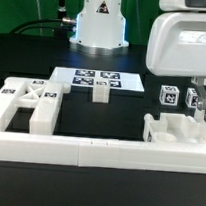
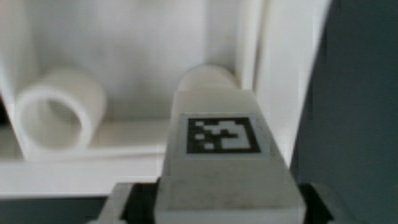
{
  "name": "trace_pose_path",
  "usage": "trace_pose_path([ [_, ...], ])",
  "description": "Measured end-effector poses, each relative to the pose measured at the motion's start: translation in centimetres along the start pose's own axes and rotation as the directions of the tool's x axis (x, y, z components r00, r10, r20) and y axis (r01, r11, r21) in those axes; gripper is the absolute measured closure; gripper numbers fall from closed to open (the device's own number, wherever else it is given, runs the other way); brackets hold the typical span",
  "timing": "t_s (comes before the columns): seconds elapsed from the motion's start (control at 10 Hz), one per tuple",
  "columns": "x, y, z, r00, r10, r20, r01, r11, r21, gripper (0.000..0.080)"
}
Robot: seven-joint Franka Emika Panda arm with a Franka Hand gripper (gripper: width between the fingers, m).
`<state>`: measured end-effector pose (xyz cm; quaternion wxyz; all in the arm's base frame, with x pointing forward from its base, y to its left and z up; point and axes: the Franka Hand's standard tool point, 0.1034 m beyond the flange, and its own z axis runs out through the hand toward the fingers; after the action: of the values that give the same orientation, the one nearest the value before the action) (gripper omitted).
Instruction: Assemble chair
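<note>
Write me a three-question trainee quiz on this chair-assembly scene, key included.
1. True or false: the tool hangs over the parts on the exterior view's left.
2. What does the tool grip in the wrist view? A) a chunky matte-white plastic chair part; B) the marker board; C) the long border rail.
3. How many black-and-white square tags show in the wrist view?
Key: 1 false; 2 A; 3 one.

The marker board is lying flat on the black surface; a long white border rail is running across the front.
</note>
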<state>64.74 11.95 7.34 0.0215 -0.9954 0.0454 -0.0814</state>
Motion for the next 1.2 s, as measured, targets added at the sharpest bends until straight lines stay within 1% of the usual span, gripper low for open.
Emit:
trace_pose_path([
  [0.2,-0.01,0.13,0.04,0.975,0.223,-0.008,-0.223,0.975,-0.006,0.0514],
  [0.3,-0.04,0.17,0.05,0.94,0.341,-0.009,-0.341,0.94,-0.008,0.0514],
  [0.4,-0.13,0.2,0.04,0.879,0.477,-0.01,-0.477,0.879,-0.015,0.0514],
  [0.6,-0.28,0.09,0.07,0.743,0.669,-0.011,-0.669,0.742,-0.028,0.0514],
  [0.7,-0.26,-0.06,0.1,0.665,0.747,-0.006,-0.747,0.664,-0.041,0.0512],
  [0.8,-0.06,-0.1,0.14,0.579,0.815,-0.005,-0.815,0.578,-0.049,0.0512],
  [0.9,0.03,-0.06,0.18,0.531,0.847,-0.002,-0.846,0.53,-0.053,0.0512],
  [1.0,0.04,0.03,0.2,0.449,0.893,0.004,-0.892,0.449,-0.051,0.0512],
  [1.1,0.03,0.07,0.21,0.401,0.916,0.003,-0.915,0.401,-0.051,0.0512],
  [1.2,0.03,0.06,0.21,0.398,0.917,0.003,-0.916,0.397,-0.051,0.0512],
])
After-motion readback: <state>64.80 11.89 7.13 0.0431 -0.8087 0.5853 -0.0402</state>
